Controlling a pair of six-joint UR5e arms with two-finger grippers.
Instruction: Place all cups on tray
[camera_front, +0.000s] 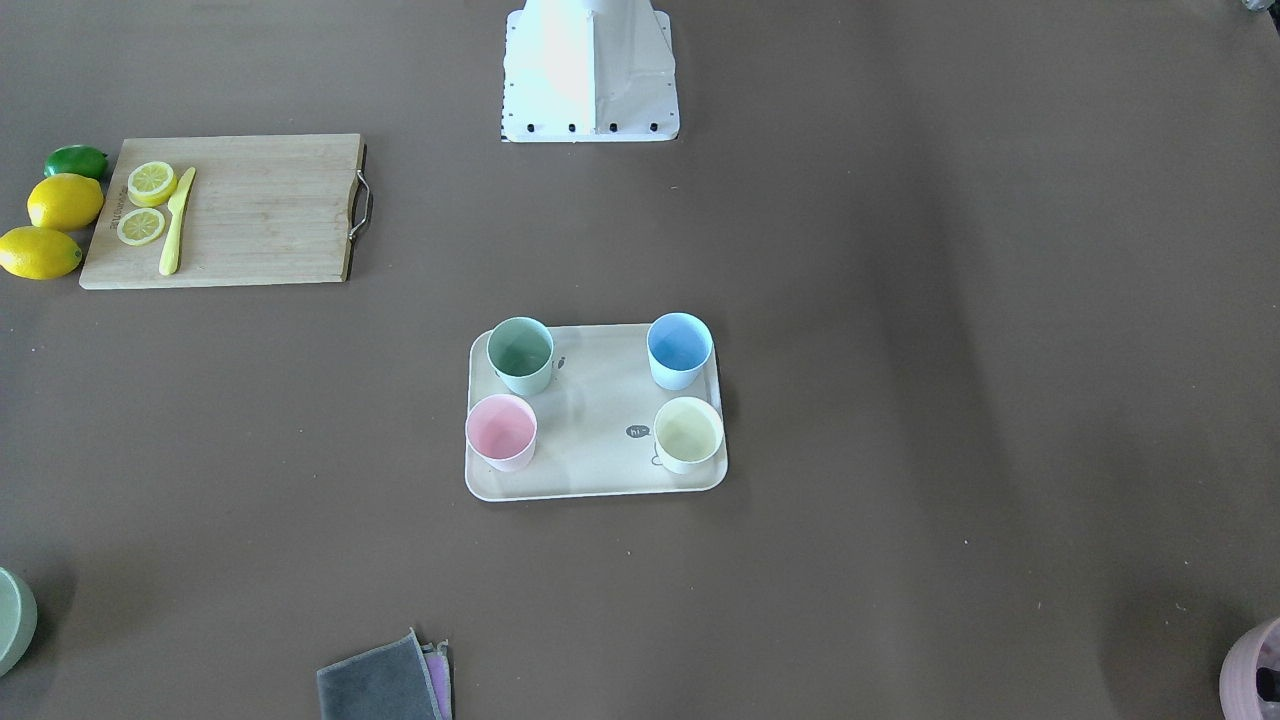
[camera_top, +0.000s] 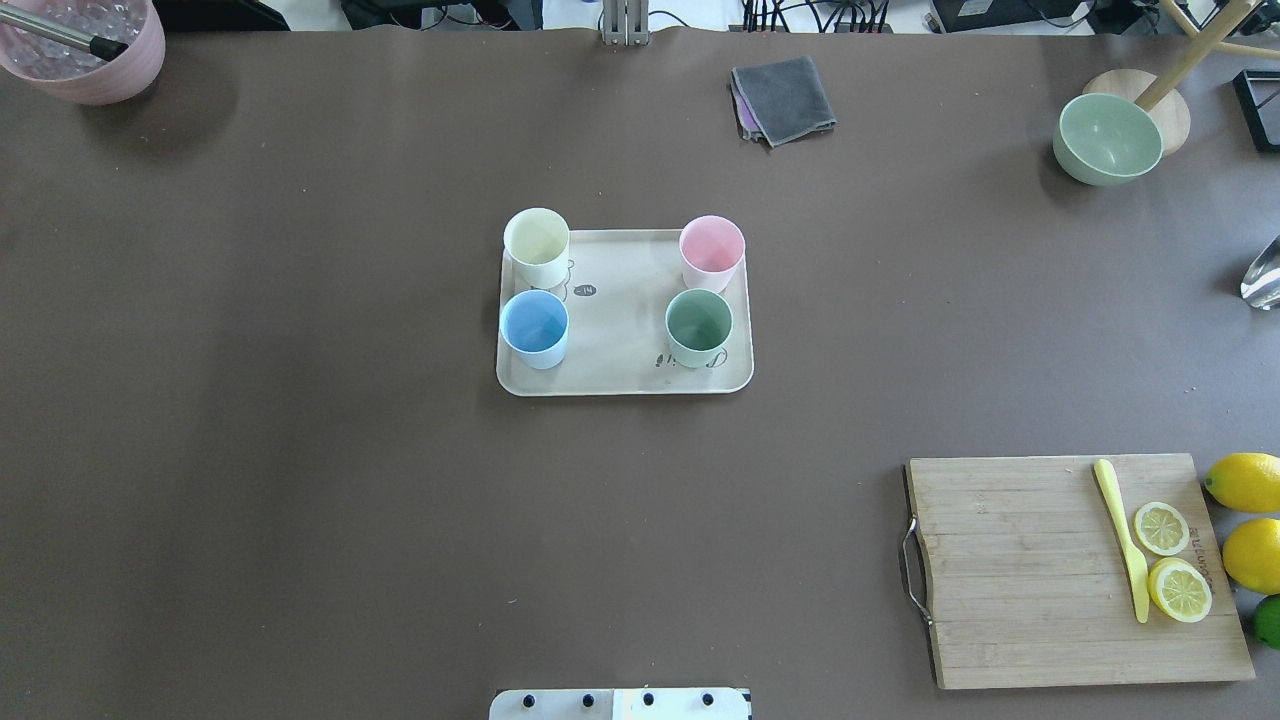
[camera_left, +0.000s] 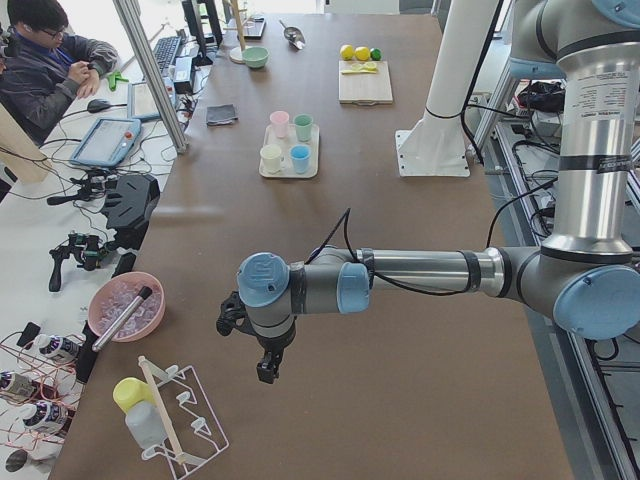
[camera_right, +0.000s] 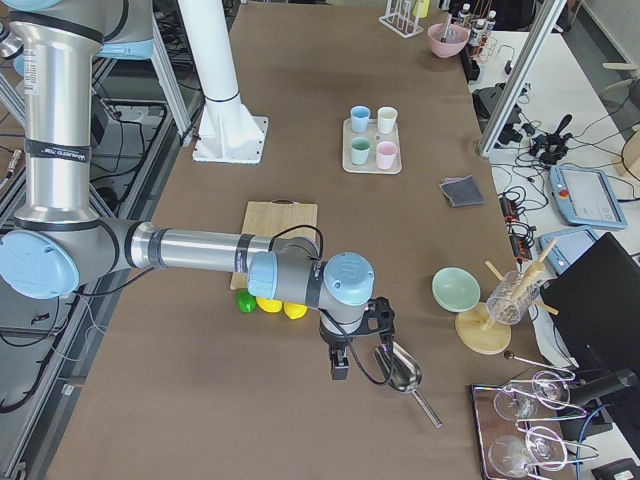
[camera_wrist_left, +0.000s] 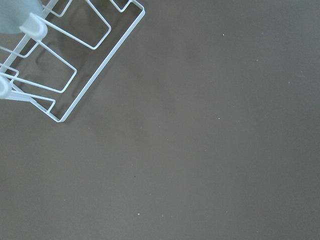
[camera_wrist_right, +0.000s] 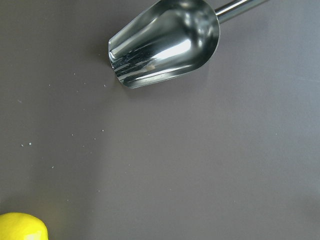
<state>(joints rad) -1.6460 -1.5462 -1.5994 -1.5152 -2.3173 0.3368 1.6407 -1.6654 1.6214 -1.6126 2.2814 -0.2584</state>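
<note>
Cream tray (camera_top: 620, 330) with all four cups (camera_top: 699, 325) sits far from left end effector (camera_left: 268, 370) and right end effector (camera_right: 340, 368) alike; both are wide open.

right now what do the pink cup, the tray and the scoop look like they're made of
Pink cup: likely matte plastic or bamboo fibre; flat pastel colour, no glare.
Tray: probably the same; cream and dull, with printed marks.
Scoop: polished metal; mirror-like reflections.

Brightly, evenly lit; soft, faint shadows by the cups (camera_front: 520, 355), well away from the right gripper (camera_right: 339, 370). Harsh glare off the steel scoop (camera_wrist_right: 165, 42) just beside that gripper; blown-out white at the robot base (camera_front: 590, 70). Sharp throughout.
</note>
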